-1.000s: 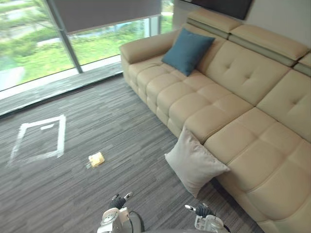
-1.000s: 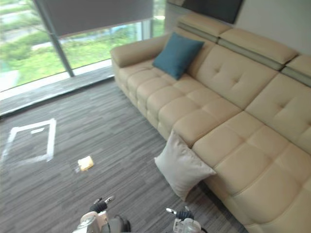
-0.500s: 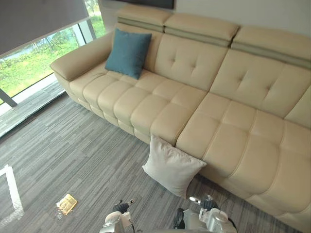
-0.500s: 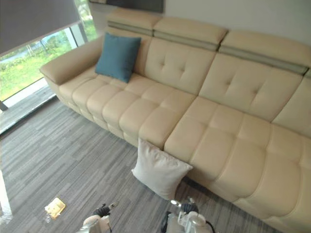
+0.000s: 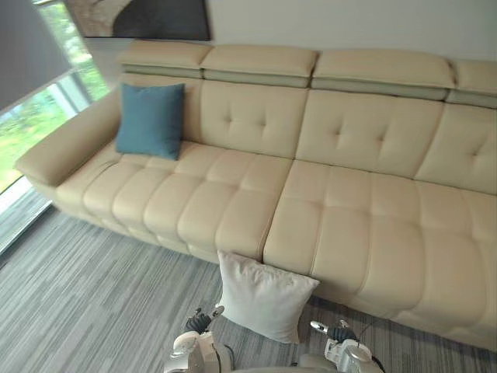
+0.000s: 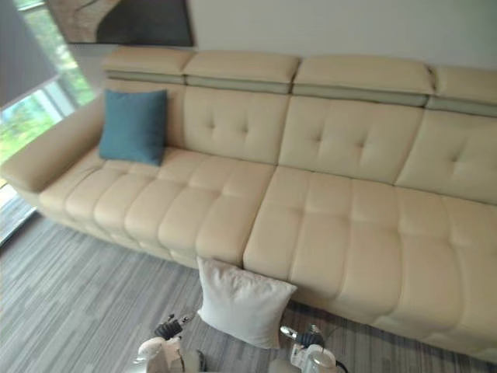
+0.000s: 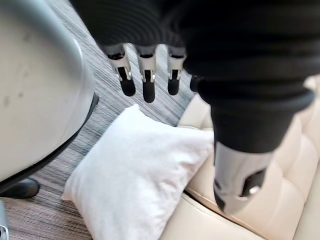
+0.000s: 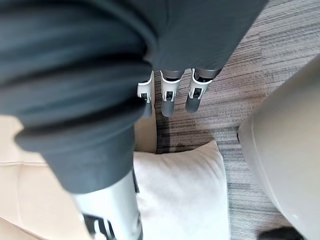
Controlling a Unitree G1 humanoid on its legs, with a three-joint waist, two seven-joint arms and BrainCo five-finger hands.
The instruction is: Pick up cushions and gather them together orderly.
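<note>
A white cushion [image 5: 264, 295] stands on the carpet, leaning against the front of the beige sofa [image 5: 349, 225] near its middle. A blue cushion [image 5: 150, 120] rests upright against the sofa's back at its left end. My left hand [image 5: 198, 320] hangs low, just left of the white cushion, and my right hand [image 5: 335, 334] hangs just right of it. Both are open and hold nothing. In the left wrist view the straight fingers [image 7: 145, 75] hover above the white cushion [image 7: 130, 185] without touching it. The right wrist view shows the same, fingers [image 8: 167, 95] apart from the cushion [image 8: 185, 195].
Grey striped carpet [image 5: 78, 295] spreads to the left of me. A floor-length window [image 5: 31, 116] stands beyond the sofa's left armrest [image 5: 58, 151]. A dark picture [image 5: 147, 15] hangs on the wall above the sofa.
The camera has swung round to face the sofa squarely; the taped square and small yellow thing on the floor have left the view. Neither cushion has moved, and both hands stay low and open.
</note>
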